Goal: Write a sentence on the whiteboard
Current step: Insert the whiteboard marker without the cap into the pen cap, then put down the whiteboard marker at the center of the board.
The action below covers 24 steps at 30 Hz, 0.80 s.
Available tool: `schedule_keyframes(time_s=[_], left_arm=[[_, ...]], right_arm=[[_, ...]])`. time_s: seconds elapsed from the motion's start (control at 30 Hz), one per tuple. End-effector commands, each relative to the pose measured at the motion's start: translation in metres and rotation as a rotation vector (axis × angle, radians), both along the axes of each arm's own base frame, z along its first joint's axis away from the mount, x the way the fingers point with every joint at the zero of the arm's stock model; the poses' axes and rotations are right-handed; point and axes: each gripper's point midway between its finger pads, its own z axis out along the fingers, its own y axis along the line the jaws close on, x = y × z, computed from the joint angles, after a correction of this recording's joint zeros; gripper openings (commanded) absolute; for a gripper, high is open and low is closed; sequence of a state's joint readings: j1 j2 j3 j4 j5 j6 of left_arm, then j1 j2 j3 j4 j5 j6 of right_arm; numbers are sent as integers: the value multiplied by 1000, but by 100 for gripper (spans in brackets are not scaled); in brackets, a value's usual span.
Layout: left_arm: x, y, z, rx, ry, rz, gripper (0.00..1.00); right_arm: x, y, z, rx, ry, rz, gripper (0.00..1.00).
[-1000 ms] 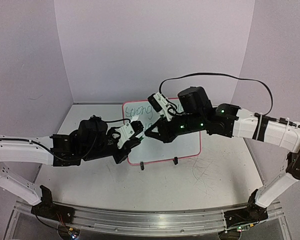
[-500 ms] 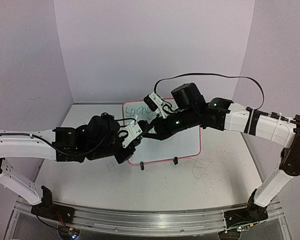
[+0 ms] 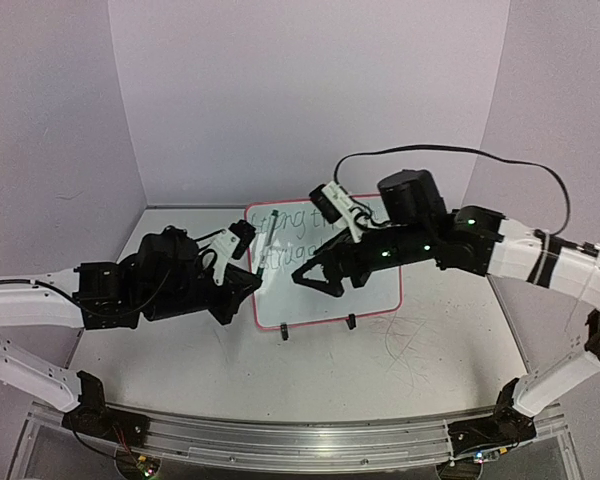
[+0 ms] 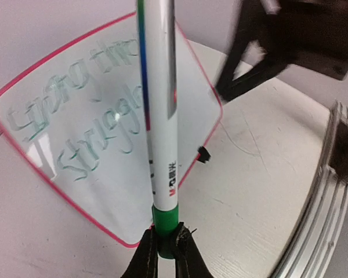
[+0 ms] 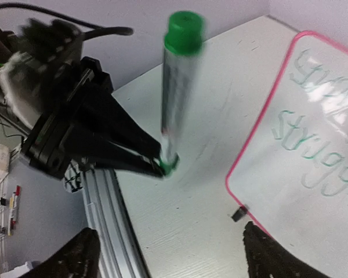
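Top external view: pale lilac walls (image 3: 310, 90) close in a scuffed white tabletop (image 3: 430, 370) on the left, right and far sides, and a silver metal rail (image 3: 280, 445) runs along the near edge. Faint grey scribble marks (image 3: 408, 345) show on the right part of the table.

Two white-and-black robot arms reach in from the near corners and meet over the middle. A black cable (image 3: 460, 152) loops above the right one.

Beneath them, towards the far wall, sits the rectangular whiteboard with rounded corners and a thin pink-red rim (image 3: 370, 295), two small black clip feet (image 3: 284, 331) on its near edge.

The left gripper (image 3: 256, 278), at the board's left edge, is clamped tight on the green end of a white-barrelled marker pen (image 3: 269, 232), which stands nearly upright from its fingers (image 4: 146, 255). The right wrist view shows the pen's green cap (image 5: 184, 26) at the top.

The right gripper (image 3: 313, 280) hovers over the board just right of the pen, its jaws spread wide, with nothing between them. In its own camera the two fingers (image 5: 84, 255) stand well apart.

The sentence in thin green handwriting (image 3: 290, 218) fills the board's far half in two lines. In the left wrist view the pen barrel hides part of it, and the lower line begins "Struggl".
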State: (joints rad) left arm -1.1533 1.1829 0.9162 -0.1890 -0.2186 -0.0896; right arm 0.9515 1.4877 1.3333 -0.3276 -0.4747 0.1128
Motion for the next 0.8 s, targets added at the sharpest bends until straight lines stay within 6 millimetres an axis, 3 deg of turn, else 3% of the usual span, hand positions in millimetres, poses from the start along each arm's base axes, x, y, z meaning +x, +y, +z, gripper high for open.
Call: schedule_keyframes(time_s=[0.0, 0.07, 0.13, 0.2, 0.3, 0.37, 0.43, 0.67, 0.77], left_arm=[[26, 57, -5, -199, 72, 383, 0], [27, 81, -23, -220, 126, 504, 0], [28, 110, -44, -210, 182, 656, 0], [27, 136, -71, -205, 266, 806, 0], [25, 152, -124, -107, 421, 893, 0], [24, 157, -154, -26, 515, 919, 0], [24, 157, -173, 38, 572, 926, 0], [31, 149, -209, 219, 675, 875, 0], [33, 146, -215, 247, 696, 865, 0]], right_arm=[[35, -77, 99, 167, -267, -397, 98], [34, -105, 123, 217, -355, -482, 98], [36, -126, 134, 226, -426, -553, 98], [39, -137, 137, 214, -461, -599, 98], [40, -141, 137, 203, -472, -614, 98], [41, -141, 136, 202, -473, -614, 98], [41, -143, 136, 197, -476, -624, 98], [41, -166, 136, 191, -484, -709, 98], [39, -170, 135, 198, -481, -713, 98]])
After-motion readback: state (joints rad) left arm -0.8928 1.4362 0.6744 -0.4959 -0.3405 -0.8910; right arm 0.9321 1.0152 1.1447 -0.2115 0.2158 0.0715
